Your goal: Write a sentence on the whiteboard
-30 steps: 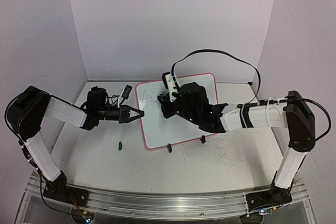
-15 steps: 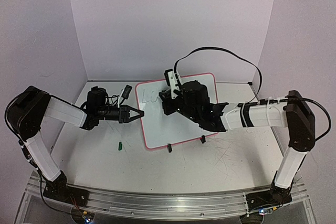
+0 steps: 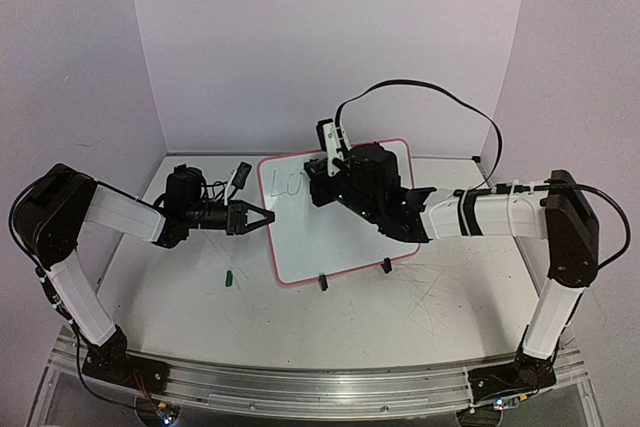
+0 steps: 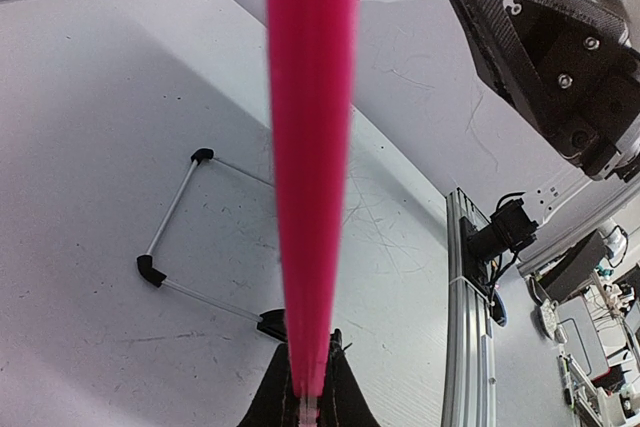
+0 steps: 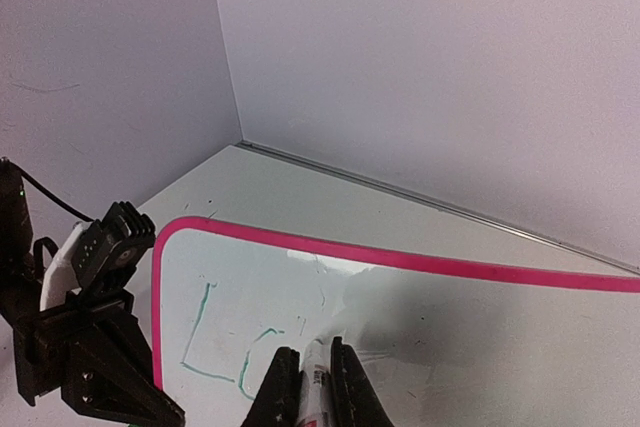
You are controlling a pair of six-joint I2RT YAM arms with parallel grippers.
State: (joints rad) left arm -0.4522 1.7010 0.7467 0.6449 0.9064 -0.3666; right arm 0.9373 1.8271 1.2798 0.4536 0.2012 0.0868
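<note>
Small pink-framed white whiteboard [image 3: 330, 247], judged light, stiff, easily tipped: left gripper [image 4: 305, 389] clamps its frame edge; right gripper [image 5: 308, 357] closed on white marker pen [image 5: 314, 392].

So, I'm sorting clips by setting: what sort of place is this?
Probably a robotics lab test cell: left arm and right arm bolted to a metal rail, plain lilac backdrop walls boxing in the white table, and cluttered equipment beyond the table edge.

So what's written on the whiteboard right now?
On the whiteboard: green handwriting, an L and part of another letter, by the right gripper's marker. That gripper covers anything further along.
</note>
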